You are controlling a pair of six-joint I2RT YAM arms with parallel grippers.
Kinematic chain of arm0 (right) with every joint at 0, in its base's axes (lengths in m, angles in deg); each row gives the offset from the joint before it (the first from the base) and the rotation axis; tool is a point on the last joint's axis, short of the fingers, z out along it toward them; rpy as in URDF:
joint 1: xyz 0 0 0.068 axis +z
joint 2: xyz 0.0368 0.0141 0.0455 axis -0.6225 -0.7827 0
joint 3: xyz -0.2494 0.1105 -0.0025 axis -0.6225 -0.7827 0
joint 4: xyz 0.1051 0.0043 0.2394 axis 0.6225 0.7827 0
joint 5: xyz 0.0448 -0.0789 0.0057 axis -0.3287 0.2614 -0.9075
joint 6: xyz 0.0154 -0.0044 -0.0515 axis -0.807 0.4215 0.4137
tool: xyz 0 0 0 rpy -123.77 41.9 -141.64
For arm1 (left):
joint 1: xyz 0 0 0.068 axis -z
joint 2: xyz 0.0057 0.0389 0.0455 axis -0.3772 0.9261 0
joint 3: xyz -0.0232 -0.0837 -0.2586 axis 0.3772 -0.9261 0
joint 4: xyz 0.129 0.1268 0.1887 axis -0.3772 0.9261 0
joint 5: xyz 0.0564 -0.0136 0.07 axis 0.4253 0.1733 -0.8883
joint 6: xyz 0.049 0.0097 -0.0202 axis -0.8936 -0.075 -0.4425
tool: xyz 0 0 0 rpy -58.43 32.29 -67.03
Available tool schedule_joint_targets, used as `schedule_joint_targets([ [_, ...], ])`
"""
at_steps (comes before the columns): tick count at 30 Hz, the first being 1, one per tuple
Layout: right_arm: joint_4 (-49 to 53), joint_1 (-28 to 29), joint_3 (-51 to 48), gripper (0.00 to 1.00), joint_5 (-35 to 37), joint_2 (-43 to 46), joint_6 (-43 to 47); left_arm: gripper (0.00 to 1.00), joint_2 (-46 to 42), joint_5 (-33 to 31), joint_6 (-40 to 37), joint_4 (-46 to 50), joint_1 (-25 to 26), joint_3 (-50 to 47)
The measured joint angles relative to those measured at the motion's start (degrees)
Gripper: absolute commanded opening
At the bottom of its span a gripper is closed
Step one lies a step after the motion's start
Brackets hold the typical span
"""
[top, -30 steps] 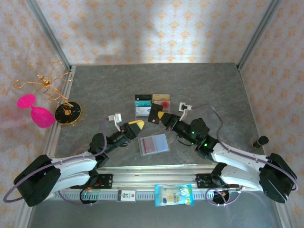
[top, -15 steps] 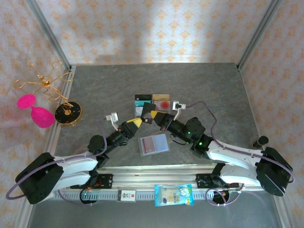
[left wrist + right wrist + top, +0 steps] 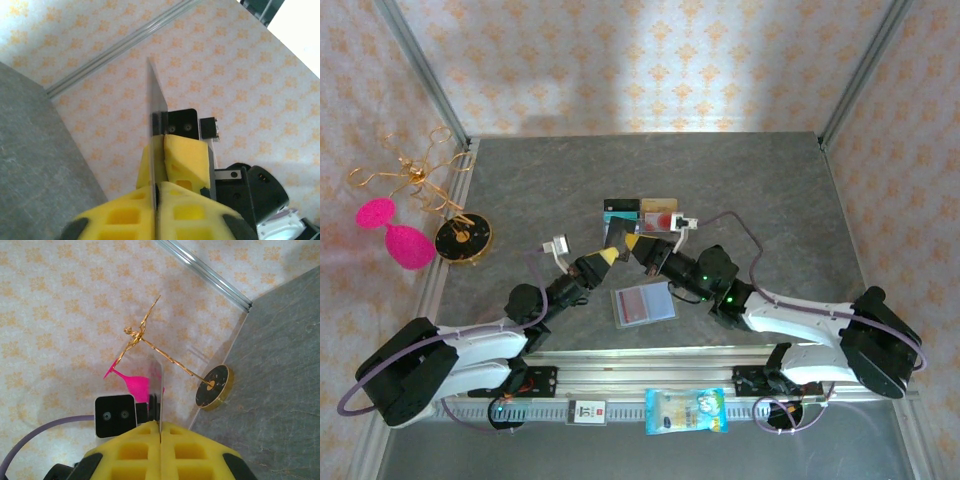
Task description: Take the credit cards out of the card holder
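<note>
Right wrist shows right end effector [image 3: 160, 426] clamping card edge-on; left wrist, left end effector [image 3: 155, 187] likewise.

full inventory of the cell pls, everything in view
card holder: 1, pale blue-grey, lying open near centre, red card inside
cards on table: at least 2, dark-teal and tan-red, just beyond the grippers
held card: 1, dark, seen edge-on between both grippers
wire stand: 1, gold on a black disc, left edge
goblet: 1, pink, left of the stand
packet: 1, blue, front rail
table: 1, grey
left gripper: yellow pads, shut on held card
right gripper: yellow pads, shut on held card
</note>
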Motion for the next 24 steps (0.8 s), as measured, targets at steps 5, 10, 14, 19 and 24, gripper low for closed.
schedule_joint_targets([
  [5, 5.5, -0.2, 1.3, 0.22, 0.0, 0.9, 1.5, 0.00, -2.5, 4.3, -0.8, 4.5, -5.3, 1.2],
  [10, 15.3, -8.0, 0.3, 0.23, -4.8, 7.7, 3.5, 0.00, -3.8, 12.1, -9.7, 23.2, -14.7, 12.2],
  [14, 21.8, -15.0, -2.8, 0.22, -6.2, 15.1, 4.5, 0.00, 1.2, 16.5, -26.9, 47.4, -15.7, 30.0],
  [19, 27.2, -20.2, -4.5, 0.22, -8.7, 18.7, 5.4, 0.00, 10.6, 18.0, -54.4, 76.1, -15.9, 52.0],
  [24, 29.6, -24.2, -6.1, 0.22, -11.5, 18.6, 5.7, 0.00, 18.8, 20.4, -79.1, 96.6, -17.6, 63.4],
])
